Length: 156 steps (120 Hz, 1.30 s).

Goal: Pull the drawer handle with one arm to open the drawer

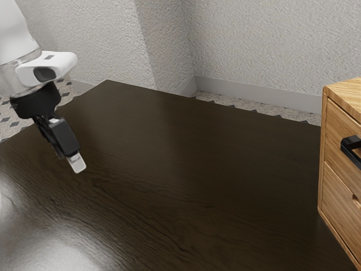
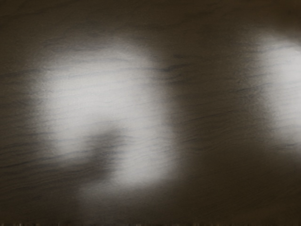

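A dark, glossy wooden bench [image 1: 186, 169] spreads across the room, with pale textured walls [image 1: 254, 39] behind it. In the wrist view I see its grain [image 2: 211, 179] under my hand, with bright patches of reflected light. At the exterior view's right edge stands a light wooden cabinet [image 1: 334, 96], partly cut off. My white arm [image 1: 34, 70] enters at the exterior view's upper left, well apart from the cabinet. The upper drawer [image 1: 336, 132] seems flush with the cabinet front, though the angle is poor. Its black handle [image 1: 351, 148] juts toward the bench. The tool [image 1: 76, 164] hangs tilted above the bench, and I cannot tell whether it is apart or together.
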Each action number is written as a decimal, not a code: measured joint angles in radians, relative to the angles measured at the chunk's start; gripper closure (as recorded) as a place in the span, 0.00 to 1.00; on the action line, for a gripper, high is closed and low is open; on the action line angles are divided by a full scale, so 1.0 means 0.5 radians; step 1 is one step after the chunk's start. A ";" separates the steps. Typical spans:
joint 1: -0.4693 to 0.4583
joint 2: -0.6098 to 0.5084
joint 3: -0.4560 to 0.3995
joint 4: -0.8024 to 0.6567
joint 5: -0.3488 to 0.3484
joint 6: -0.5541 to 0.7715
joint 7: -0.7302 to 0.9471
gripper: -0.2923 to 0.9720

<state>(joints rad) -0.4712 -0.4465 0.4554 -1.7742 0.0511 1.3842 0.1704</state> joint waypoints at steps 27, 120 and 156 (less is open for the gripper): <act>-0.322 -0.093 -0.068 -0.046 -0.026 -0.084 -0.602 0.25; -0.634 0.008 -0.554 -0.217 0.205 0.558 -0.405 0.25; -0.173 0.158 -1.060 -0.100 0.115 0.975 -0.296 0.25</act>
<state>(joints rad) -0.5575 -0.3676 -0.0745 -1.8244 0.1088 1.8716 0.0224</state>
